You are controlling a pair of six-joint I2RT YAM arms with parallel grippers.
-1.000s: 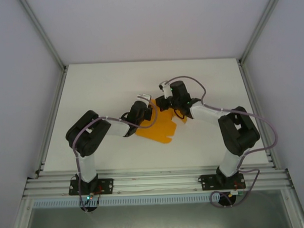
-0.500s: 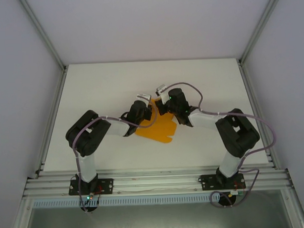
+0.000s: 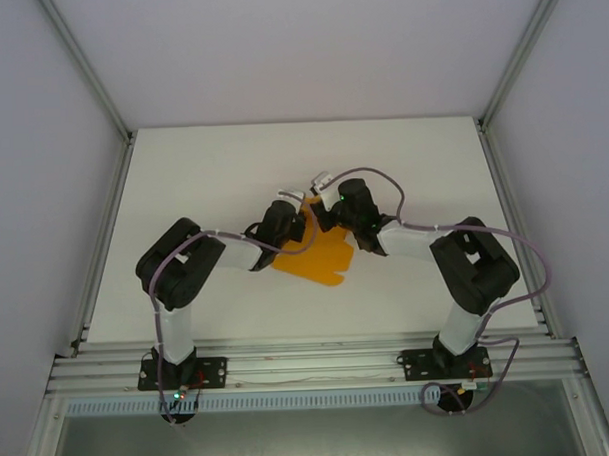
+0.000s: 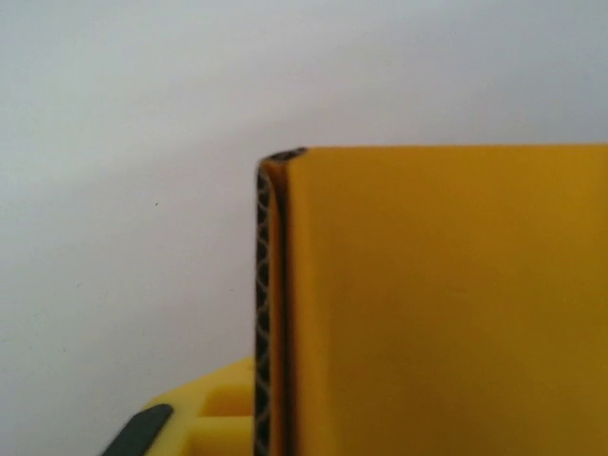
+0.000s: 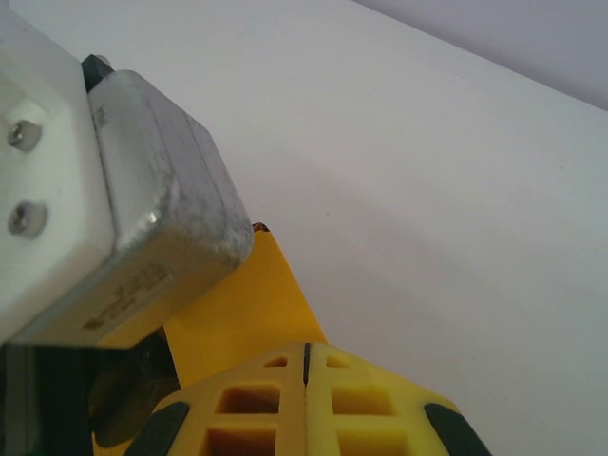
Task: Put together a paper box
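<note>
operator: jaws status, right arm?

technician: right jaws are clenched. in the right wrist view the two yellow fingers (image 5: 199, 404) meet along a thin seam, and no card shows inside it. the paper box (image 5: 237, 309) turns a broad face to the lens just beyond the fingertips, so this reads as pressing, not gripping. the grey block (image 5: 152, 218) of the left arm sits close to that card, at the upper left of the view.

operator: left jaws?

technician: cannot tell. in the left wrist view a raised panel stands close before the lens, its corrugated edge (image 4: 263, 313) upright, with one yellow finger (image 4: 214, 399) just beside that edge. the other finger is hidden behind the panel.

operator: what differs from one second ago?

technician: in the top view the right wrist now sits further left than one second ago, just beside the left wrist. the left arm holds nearly the same place. the orange corner formerly visible right of the right wrist is now covered by that arm.

operator: consequence for the task?

technician: both jaws converge on the far edge of the card, so a fold of a far flap is judged to be in hand. most of the paper box (image 3: 321, 259) lies flat on the surface (image 3: 203, 182), on the near side of both jaws. assembly is judged to be at an early stage.
</note>
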